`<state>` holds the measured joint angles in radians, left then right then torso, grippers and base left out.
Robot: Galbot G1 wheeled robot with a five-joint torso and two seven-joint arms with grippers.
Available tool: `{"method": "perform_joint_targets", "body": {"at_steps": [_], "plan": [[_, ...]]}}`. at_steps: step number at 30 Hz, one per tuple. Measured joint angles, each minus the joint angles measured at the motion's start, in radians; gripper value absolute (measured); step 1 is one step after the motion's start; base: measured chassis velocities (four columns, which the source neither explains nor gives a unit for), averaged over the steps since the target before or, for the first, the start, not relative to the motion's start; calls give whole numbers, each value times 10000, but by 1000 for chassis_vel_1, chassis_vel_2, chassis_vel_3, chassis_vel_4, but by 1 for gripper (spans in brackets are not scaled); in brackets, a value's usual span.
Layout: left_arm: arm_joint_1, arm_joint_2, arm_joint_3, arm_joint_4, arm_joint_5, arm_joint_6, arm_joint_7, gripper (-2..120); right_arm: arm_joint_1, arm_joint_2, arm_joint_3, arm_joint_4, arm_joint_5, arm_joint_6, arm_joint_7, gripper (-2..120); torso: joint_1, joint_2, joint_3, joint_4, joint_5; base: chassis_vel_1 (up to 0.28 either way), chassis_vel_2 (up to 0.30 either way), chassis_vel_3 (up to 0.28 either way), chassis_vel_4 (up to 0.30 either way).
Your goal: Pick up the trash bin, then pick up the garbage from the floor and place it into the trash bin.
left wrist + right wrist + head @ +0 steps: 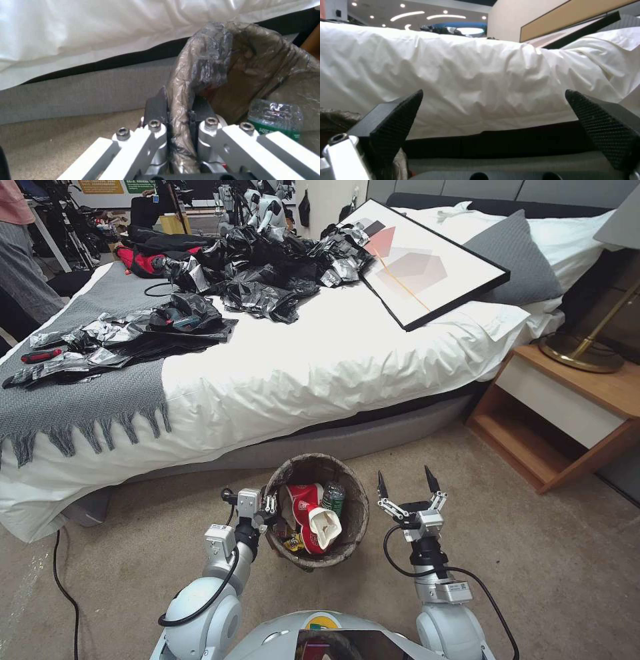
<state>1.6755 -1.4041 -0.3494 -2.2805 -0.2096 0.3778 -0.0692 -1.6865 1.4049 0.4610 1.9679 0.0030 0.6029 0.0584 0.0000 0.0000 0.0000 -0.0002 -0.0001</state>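
Observation:
The trash bin, lined with a dark brown bag, hangs just off the carpet in front of the bed. My left gripper is shut on its left rim; the left wrist view shows the black fingers pinching the bag-covered rim. Inside lie garbage pieces: red-and-white paper cups, a small green bottle and a yellow wrapper. My right gripper is open beside the bin's right side, holding nothing, its two dark fingertips spread wide toward the bed.
The bed with white sheet and grey throw stands directly ahead, covered with black and silver plastic sheets and a framed picture. A wooden nightstand with a brass lamp base is at right. A black cable runs on the carpet at left.

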Motion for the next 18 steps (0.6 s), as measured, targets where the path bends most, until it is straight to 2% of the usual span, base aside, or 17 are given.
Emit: {"method": "perform_joint_targets", "body": {"at_steps": [11, 18], "plan": [[-23, 0, -10, 23, -24, 2, 3, 6, 41, 2, 12, 19, -20, -30, -23, 100, 0, 0, 0, 2, 1, 0, 0, 0, 0], [-13, 0, -21, 6, -28, 4, 5, 6, 89, -12, 10, 28, -22, -62, -29, 100, 0, 0, 0, 2, 0, 48, 62, 82, 65]]}}
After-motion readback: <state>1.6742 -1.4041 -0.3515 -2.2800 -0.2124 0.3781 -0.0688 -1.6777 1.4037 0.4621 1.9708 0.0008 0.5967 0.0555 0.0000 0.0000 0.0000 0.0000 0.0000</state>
